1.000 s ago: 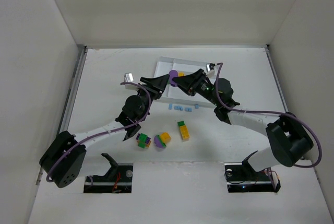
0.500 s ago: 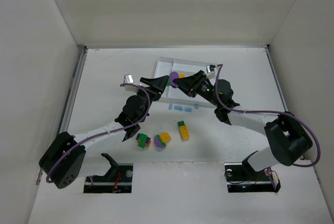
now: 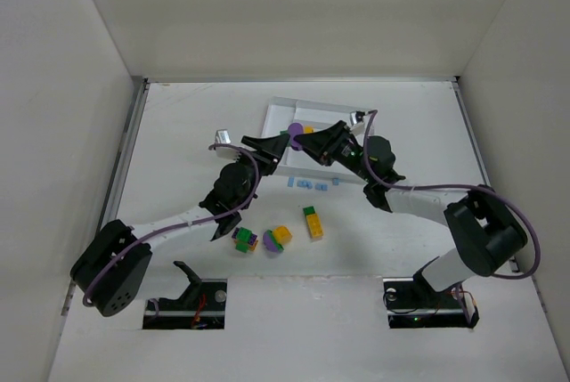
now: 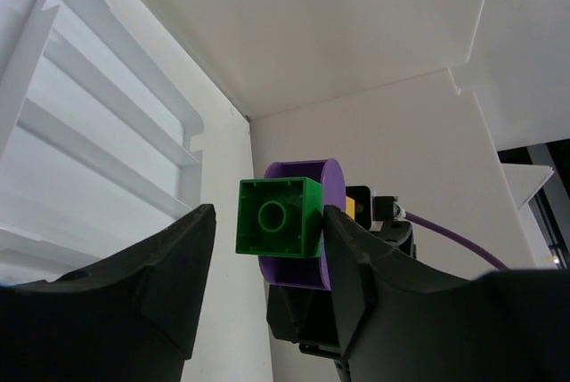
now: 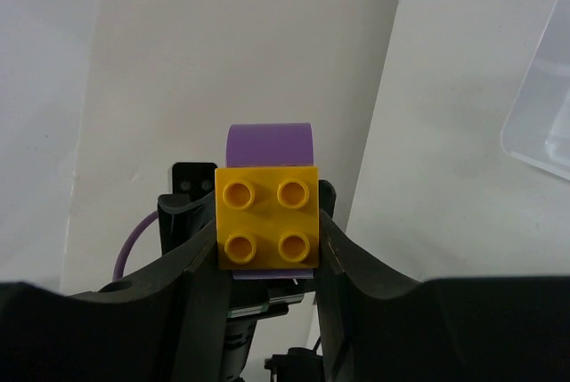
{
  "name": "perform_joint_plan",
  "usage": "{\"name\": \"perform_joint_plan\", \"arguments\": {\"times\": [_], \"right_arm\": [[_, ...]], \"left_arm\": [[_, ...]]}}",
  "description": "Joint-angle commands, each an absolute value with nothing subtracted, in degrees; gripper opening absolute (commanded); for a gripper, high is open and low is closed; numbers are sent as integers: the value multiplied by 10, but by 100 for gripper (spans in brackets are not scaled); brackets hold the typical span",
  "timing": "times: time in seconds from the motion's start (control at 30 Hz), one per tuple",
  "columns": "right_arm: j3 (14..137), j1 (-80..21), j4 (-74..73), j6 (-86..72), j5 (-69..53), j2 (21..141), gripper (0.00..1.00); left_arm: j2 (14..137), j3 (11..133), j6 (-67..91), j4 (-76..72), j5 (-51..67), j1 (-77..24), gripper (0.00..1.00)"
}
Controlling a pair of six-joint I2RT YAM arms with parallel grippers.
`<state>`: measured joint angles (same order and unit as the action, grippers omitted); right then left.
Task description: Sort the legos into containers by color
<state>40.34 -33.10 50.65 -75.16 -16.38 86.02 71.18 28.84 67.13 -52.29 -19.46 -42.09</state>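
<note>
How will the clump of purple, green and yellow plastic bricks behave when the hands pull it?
Likely stiff: the purple, green and yellow plastic clump shows no bending in the right hand's squeeze. Its smooth faces may slip, as the left hand seems to touch the green brick on one side only.

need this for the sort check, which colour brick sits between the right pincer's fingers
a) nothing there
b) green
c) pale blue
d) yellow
d, the right wrist view shows a yellow brick held between the fingers of the right pincer, with a purple piece behind it.
</note>
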Motion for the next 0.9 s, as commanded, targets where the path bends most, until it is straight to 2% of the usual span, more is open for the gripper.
{"name": "perform_joint_plan", "arguments": {"times": [0.0,0.4,0.7,0.87], "right_arm": [[416,-336,595,-776,-174,869,23],[408,-323,645,-824,-198,895,23],[366,-275,548,-728,-185,805,23],[335,-251,453,-643,-147,758,23]], "left_arm": [[715,298,686,-573,-187,-432,45],[690,285,677,-591,-202,-424,22],[649,243,634,-548,-206,-401,19],[678,273,576,-507,-203,-397,20]]}}
